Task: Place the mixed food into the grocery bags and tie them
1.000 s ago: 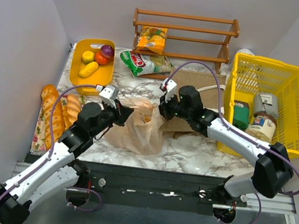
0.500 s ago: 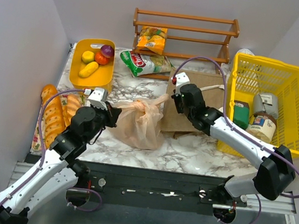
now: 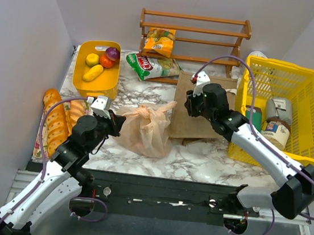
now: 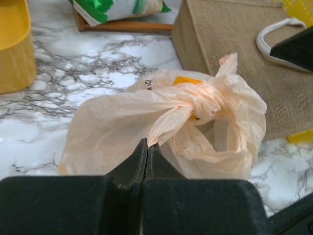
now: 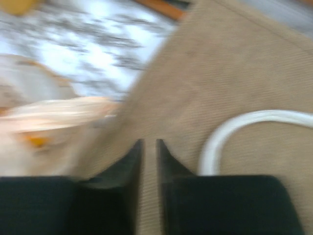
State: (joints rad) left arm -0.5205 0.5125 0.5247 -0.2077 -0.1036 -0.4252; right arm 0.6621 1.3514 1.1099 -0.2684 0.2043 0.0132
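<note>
The peach plastic grocery bag [image 3: 144, 130] sits mid-table with its handles pulled into a knot [image 4: 205, 98]. My left gripper [image 3: 118, 125] [image 4: 146, 145] is at the bag's left side, shut on a loose handle tail. My right gripper [image 3: 188, 106] [image 5: 149, 144] hovers over the flat tan jute tote [image 3: 202, 126] [image 5: 220, 73]. Its jaws stand a narrow gap apart with nothing between them, next to the white handle [image 5: 244, 125]. A green and white snack packet [image 3: 152, 66] lies in front of the rack. A yellow packet [image 3: 159, 41] stands on the rack.
A wooden rack [image 3: 194, 27] stands at the back. The yellow mesh basket [image 3: 283, 65] on the right holds jars and cans. A yellow tray [image 3: 79, 79] of fruit is at the back left. Bread loaves [image 3: 53, 119] lie along the left edge.
My right gripper let go of the bag's handle, opened slightly and moved back right over the tote. My left gripper drew left with its handle tail, and the knot closed up.
</note>
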